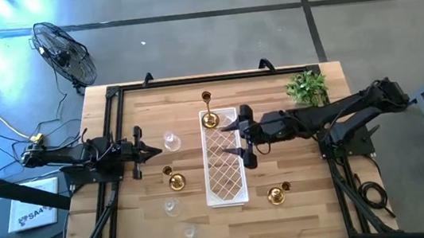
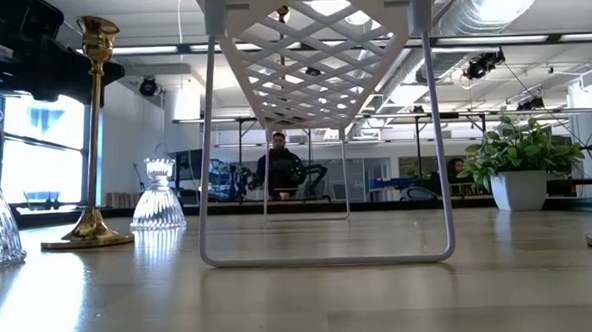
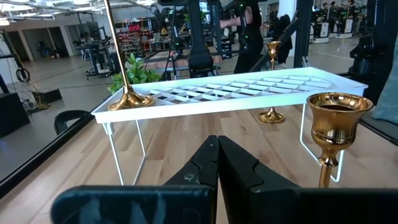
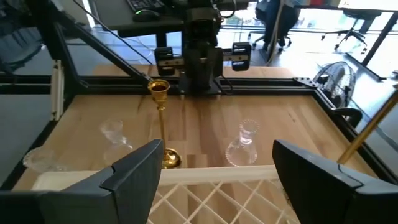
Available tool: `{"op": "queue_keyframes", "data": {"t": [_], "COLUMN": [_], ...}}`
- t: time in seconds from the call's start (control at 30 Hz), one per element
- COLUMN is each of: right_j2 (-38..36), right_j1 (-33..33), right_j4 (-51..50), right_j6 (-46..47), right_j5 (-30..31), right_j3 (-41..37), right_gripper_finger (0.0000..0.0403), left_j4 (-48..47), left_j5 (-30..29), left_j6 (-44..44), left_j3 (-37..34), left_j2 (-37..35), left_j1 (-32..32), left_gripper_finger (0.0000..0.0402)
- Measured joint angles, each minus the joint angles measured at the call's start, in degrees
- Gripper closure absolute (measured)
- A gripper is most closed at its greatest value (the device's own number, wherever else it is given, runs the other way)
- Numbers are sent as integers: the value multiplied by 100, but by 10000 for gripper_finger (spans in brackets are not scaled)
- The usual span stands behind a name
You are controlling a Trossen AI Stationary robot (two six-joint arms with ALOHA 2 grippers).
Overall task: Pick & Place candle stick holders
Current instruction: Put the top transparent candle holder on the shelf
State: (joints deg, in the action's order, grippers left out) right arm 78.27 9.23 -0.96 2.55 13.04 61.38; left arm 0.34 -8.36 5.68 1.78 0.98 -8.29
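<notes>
High view, right gripper (image 1: 246, 137) spread over tray (image 1: 227, 191), tall holder (image 1: 210, 119) beside fingers (image 1: 244, 113)

tray (image 1: 226, 183): white lattice, table centre | plant (image 1: 307, 86): corner | fan (image 1: 64, 52): floor

White lattice-patterned tray (image 1: 226, 188), shiny brass-gold holders (image 1: 176, 181), clear ribbed glass holder (image 2: 158, 197), green plant (image 1: 307, 86), seemingly white pot (image 2: 518, 190).

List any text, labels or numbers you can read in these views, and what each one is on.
"SA4": partly readable on the white sheet lying on the desk left of the table; the rest of its print is too small to read.
Two white labels on the gripper across the table, seen in the right wrist view: too blurred to read.
Nothing readable on the white tray, the candle stick holders or the plant.
</notes>
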Motion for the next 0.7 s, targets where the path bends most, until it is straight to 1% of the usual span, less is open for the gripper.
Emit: {"op": "queue_keyframes", "data": {"t": [0.47, 0.53, 0.67, 0.7], "right_j2": [14, 14, 14, 14], "right_j1": [-7, -7, -7, -7], "right_j4": [-69, -69, -69, -69], "right_j6": [0, 0, 2, 20], "right_j5": [53, 53, 44, 42], "right_j3": [-39, -39, -39, -39], "right_gripper_finger": [104, 104, 104, 104], "left_j4": [-41, -172, -1048, -1248], "left_j5": [-72, -242, -979, -1054], "left_j6": [-20, -70, -331, -431], "left_j3": [2, 52, 406, 502], "left_j2": [0, -1, -1, 3], "left_j1": [2, 0, 0, 2], "left_gripper_finger": [401, 401, 401, 401]}}
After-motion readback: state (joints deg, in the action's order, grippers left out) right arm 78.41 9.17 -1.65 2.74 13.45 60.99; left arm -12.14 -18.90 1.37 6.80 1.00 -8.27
